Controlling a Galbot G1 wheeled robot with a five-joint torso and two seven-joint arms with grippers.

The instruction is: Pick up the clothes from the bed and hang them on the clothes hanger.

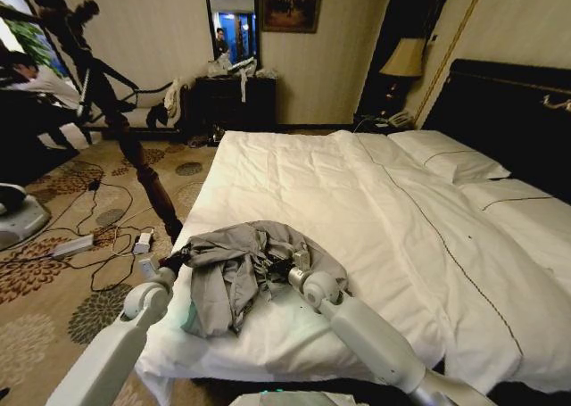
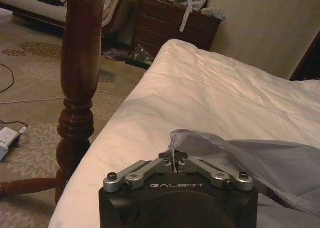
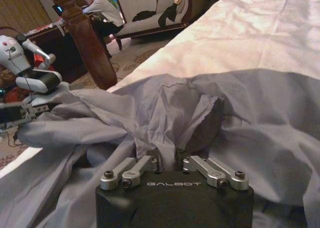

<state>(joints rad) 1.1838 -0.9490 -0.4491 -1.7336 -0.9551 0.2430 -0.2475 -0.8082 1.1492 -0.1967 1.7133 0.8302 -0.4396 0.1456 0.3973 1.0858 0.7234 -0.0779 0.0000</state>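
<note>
**Inspector:** Location of the garment?

**Assistant:** The clothes lie crumpled on the near left corner of the bed, on the white duvet, close to the left edge. The heap's long axis runs roughly left to right across that corner, with a fold trailing toward the near edge.

**Inspector:** State of the end effectors?

**Assistant:** The left gripper sits at the heap's left end, fingers drawn together on a thin raised edge of grey cloth. The right gripper is in the middle of the heap, a little right of centre, fingers closing on a bunched ridge of fabric. Only the left appears to be holding the garment.

**Inspector:** Which arm is nearer the bulk?

**Assistant:** The right; most of the cloth lies around and just beyond it. The left holds only the margin. In my judgement a lift depends on the two raising along that left-right axis.

**Inspector:** Differences between views?

**Assistant:** The head view gives the whole heap and both arms. The left wrist view shows the dark wooden post standing on the floor just left of the bed. The right wrist view shows the left gripper farther off at the cloth's far edge. I cannot locate a hanger
</note>
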